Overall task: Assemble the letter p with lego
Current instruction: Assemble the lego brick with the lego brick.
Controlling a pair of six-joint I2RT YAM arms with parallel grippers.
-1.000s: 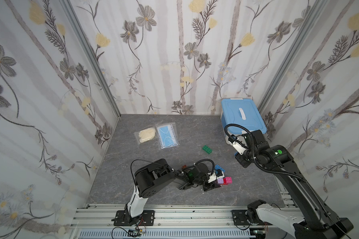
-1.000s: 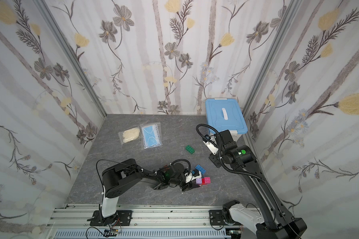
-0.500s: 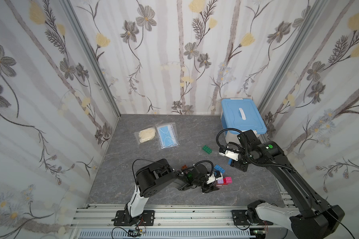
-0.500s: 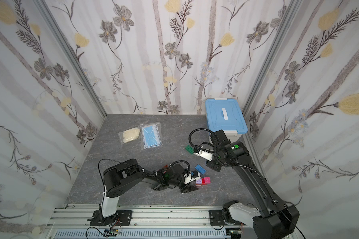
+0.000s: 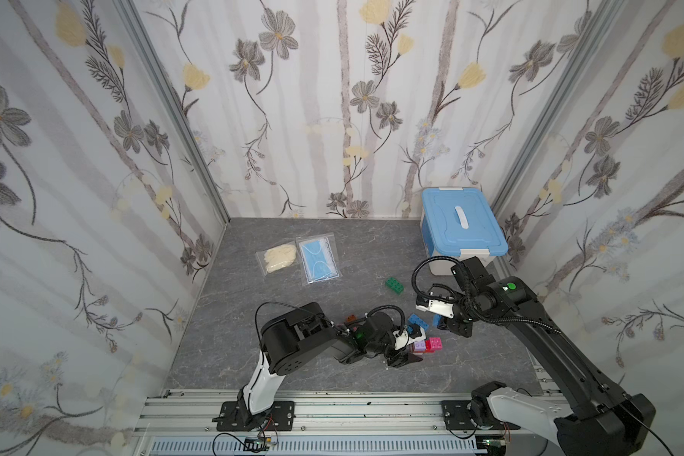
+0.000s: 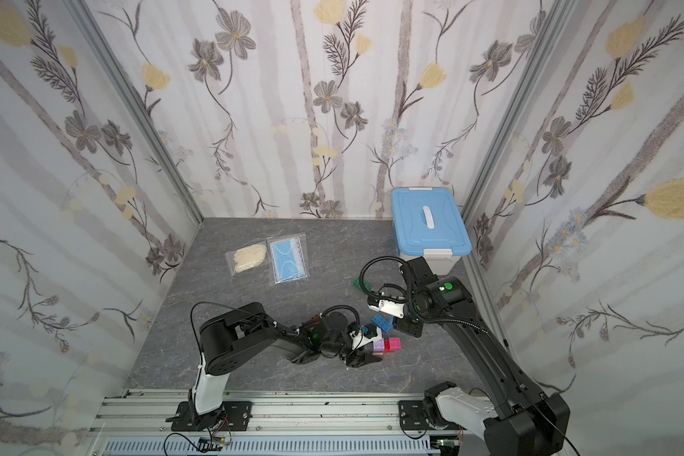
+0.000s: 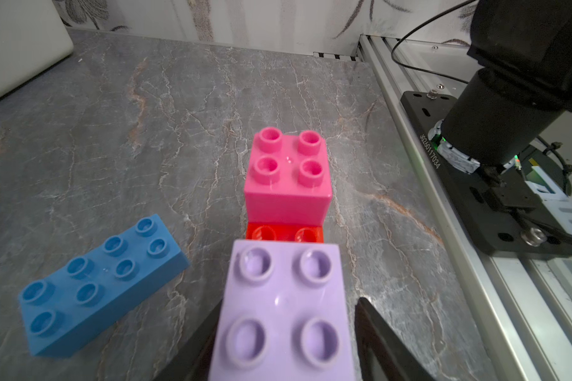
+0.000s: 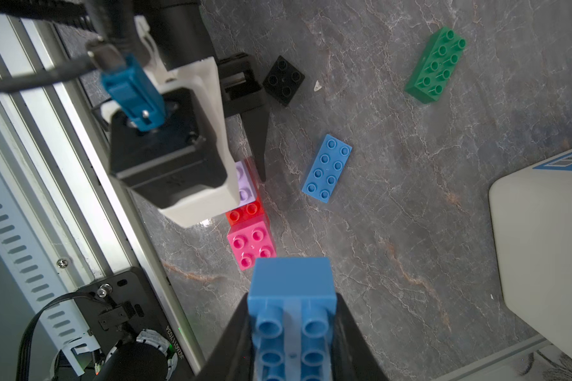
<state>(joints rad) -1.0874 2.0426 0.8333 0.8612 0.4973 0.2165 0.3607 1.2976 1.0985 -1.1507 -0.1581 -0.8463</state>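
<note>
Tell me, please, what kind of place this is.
Probably a robot training booth, not a home. A left arm and a right arm stand bolted to a metal rail, flowered wall panels enclose the grey tabletop, and the right gripper holds a blue brick.

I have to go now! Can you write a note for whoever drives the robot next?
Left gripper: open, jaws either side of the lavender brick.
Right gripper: shut on the held blue brick.
Done: red brick sits between lavender brick and pink brick.
Lying apart: other blue brick, green brick, black brick.
Left: the rest of the P.
</note>
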